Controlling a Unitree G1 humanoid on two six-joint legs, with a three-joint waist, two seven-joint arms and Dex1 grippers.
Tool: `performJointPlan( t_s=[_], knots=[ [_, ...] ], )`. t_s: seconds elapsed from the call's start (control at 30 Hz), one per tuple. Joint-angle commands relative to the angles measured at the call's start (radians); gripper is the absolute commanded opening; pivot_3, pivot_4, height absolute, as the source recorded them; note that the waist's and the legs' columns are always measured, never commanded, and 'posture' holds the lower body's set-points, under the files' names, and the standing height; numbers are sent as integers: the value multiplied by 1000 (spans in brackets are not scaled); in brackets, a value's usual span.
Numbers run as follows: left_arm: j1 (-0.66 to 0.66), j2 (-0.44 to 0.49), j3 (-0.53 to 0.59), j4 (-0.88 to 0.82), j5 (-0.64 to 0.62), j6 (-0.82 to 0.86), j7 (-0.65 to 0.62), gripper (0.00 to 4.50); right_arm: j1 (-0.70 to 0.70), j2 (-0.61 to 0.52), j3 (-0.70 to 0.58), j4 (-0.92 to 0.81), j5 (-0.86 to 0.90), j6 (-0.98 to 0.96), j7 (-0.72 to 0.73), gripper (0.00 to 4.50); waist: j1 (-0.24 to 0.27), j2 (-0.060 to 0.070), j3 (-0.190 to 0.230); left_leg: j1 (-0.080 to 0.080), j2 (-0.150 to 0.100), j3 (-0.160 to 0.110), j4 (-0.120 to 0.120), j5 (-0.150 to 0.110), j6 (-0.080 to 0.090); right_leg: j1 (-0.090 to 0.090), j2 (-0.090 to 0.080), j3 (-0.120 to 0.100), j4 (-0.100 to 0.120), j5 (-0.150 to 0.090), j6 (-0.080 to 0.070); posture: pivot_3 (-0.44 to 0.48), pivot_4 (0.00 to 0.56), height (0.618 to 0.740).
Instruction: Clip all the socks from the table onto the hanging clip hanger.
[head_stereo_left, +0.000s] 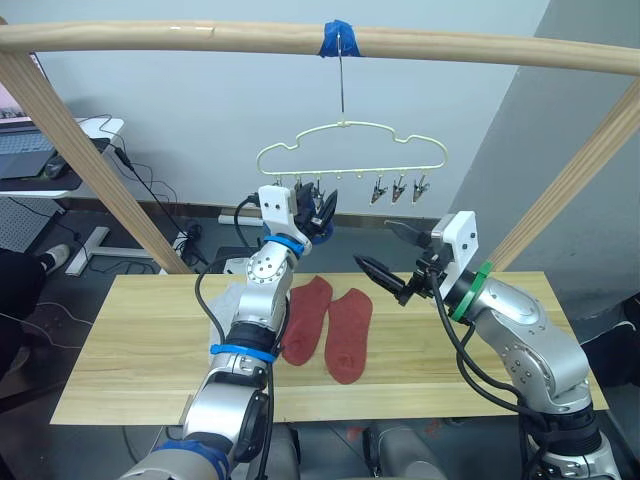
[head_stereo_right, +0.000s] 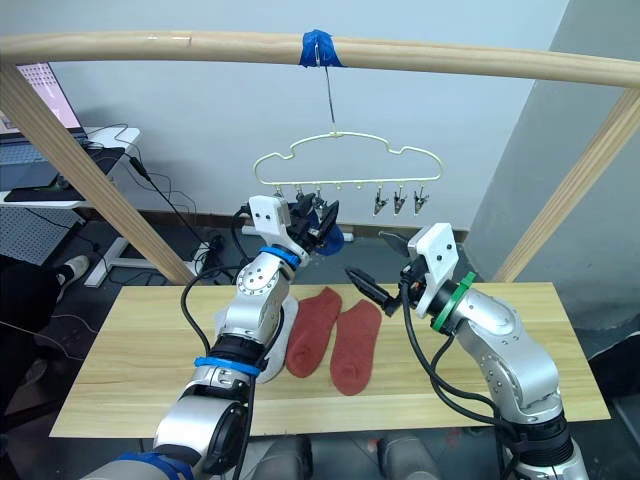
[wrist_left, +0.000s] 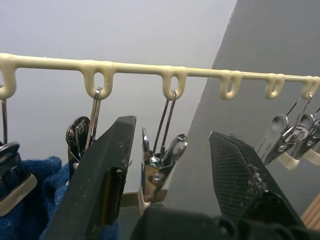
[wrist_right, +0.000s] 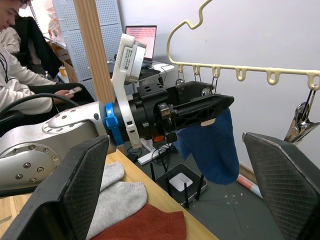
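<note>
Your left hand (wrist_left: 172, 165), fingers part open, brackets a small metal clip (wrist_left: 160, 167) on the pale cream wire hanger (head_stereo_left: 350, 150); your right hand (head_stereo_left: 392, 260) waits open beside.

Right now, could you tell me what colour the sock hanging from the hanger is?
Blue sock; right wrist view.

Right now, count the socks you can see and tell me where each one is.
5, maybe more hidden. Two rust red socks lie side by side on the table. Two light grey socks lie beside them. One blue sock hangs from the clip hanger at the left claw.
</note>
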Motion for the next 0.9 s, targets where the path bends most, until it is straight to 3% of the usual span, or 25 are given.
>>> performJointPlan(
  t_s=[0.03, 0.13, 0.23, 0.37, 0.47, 0.73, 0.9],
  knots=[
    [-35, -8, -1, 3, 9, -33, 5, 2623, -3, -3, -3, -46, -2, -16, -10, 4500, -2, 0, 0, 0, 0, 0, 0, 0, 0, 0, 0, 0, 0, 0, 0, -158, 154, 740],
    [-46, -8, 0, 22, 12, -37, 6, 2623, -3, -3, -4, -48, -1, -16, -13, 4500, -4, 0, 0, 0, 0, 0, 0, 0, 0, 0, 0, 0, 0, 0, 0, -162, 154, 740],
    [-57, -7, 1, 41, 20, -41, 17, 2066, -3, -4, -5, -50, 0, -15, -18, 4500, -7, 0, 0, 0, 0, 0, 0, 0, 0, 0, 0, 0, 0, 0, 0, -164, 153, 740],
    [-72, -11, 8, 51, 19, -35, 29, 814, -1, -6, -3, -50, -2, -18, -21, 4500, -11, 0, 0, 0, 0, 0, 0, 0, 0, 0, 0, 0, 0, 0, 0, -167, 154, 740],
    [-78, -12, 10, 57, 21, -37, 34, 344, 1, -5, -1, -51, -3, -20, -24, 4500, -15, 0, 0, 0, 0, 0, 0, 0, 0, 0, 0, 0, 0, 0, 0, -168, 154, 740],
    [-69, -1, 13, 27, 5, 10, 4, 162, 34, -15, 32, 2, -67, -6, -58, 4500, -20, 0, 0, 0, 0, 0, 0, 0, 0, 0, 0, 0, 0, 0, 1, -157, 159, 740],
    [-44, 41, 33, -95, -103, 249, -119, 162, 42, -29, 129, 211, -217, -10, -96, 4500, -21, 0, 0, 0, 0, 0, 0, 0, 0, 0, 0, 0, 0, -1, 1, -140, 164, 740]
  ],
)
